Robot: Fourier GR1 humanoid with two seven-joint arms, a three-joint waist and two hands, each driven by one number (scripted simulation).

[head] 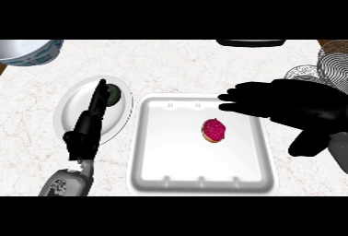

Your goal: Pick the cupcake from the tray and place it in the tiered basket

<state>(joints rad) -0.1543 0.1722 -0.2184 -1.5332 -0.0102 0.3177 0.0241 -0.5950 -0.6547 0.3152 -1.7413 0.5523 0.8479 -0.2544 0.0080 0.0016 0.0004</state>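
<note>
Cupcake stands upright near the tray centre, untouched. Right robot hand hovers above the tray's far-right corner, fingers apart, holding nothing. Left robot hand rests w/ straight fingers over a plate. Risk: the cupcake may tip or get its frosting squashed during the grasp.

No legible text, label, brand, number or sign anywhere on the counter or its objects
</note>
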